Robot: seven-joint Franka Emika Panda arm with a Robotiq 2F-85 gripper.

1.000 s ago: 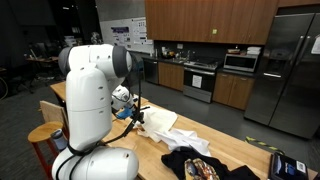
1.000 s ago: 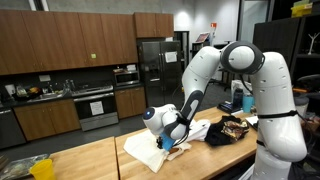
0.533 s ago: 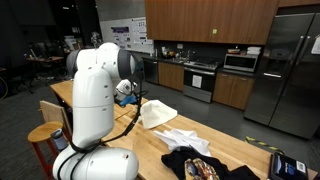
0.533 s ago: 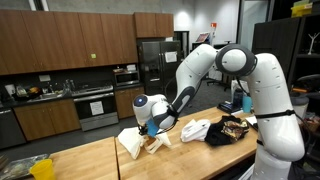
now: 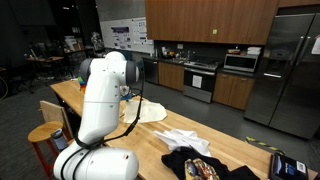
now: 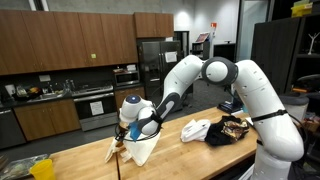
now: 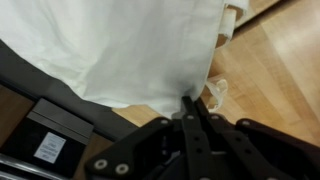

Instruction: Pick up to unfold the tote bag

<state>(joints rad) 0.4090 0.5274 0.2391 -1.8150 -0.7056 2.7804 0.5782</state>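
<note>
The cream tote bag [image 6: 140, 148] hangs from my gripper [image 6: 126, 130] above the wooden counter, its lower part draping toward the tabletop. In an exterior view the bag [image 5: 150, 111] shows past my arm, which hides the gripper. In the wrist view the bag's white cloth [image 7: 120, 50] fills the upper frame and my gripper [image 7: 197, 105] is shut on a pinch of its edge, fingers pressed together. A bit of crumpled cloth sticks out beside the fingers.
A crumpled white cloth [image 6: 194, 129] and dark clothes [image 6: 228, 131] lie further along the counter [image 6: 80, 160]; they also show in an exterior view [image 5: 185, 137] [image 5: 200, 165]. A yellow object [image 6: 41, 168] sits at the counter's near corner. Kitchen cabinets and a fridge stand behind.
My arm has swung along the counter away from the cloth pile, lifting and carrying the tote bag with it. The bag now hangs opened out below the gripper.
</note>
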